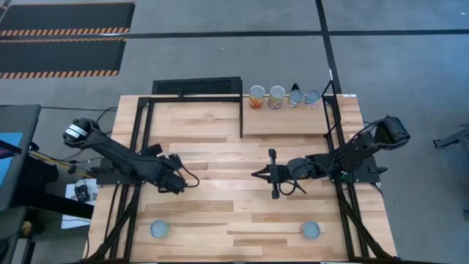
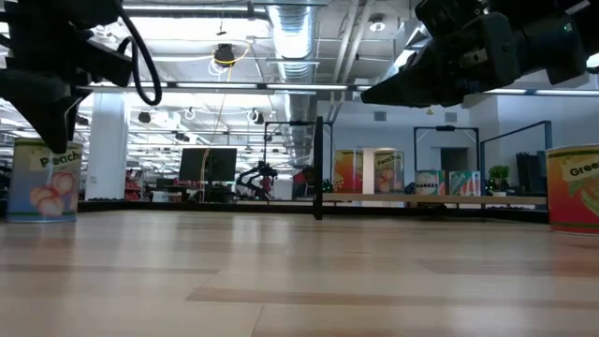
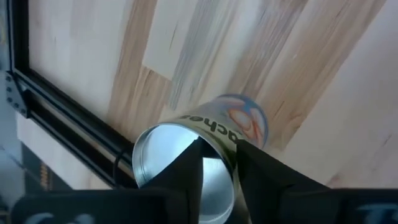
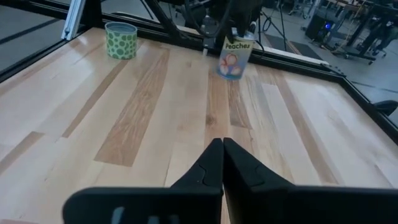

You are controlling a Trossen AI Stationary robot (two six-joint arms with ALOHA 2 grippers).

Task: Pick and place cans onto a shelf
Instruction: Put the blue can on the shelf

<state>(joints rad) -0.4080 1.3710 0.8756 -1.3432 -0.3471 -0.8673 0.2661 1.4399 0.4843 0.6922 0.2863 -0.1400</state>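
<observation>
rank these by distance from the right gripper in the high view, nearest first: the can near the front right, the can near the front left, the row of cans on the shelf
From the right gripper, near the table's middle:
1. The front-right can, toward the near edge on the right.
2. The row of cans on the shelf, at the far edge, somewhat farther off.
3. The front-left can, across the table, below the left arm.

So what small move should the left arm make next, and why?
Probably finish closing on the can's rim. The left gripper is still slightly open, its fingers either side of the rim, the shelf holds four cans along its far edge, and its near part is bare. The right gripper waits shut at mid-table.
</observation>
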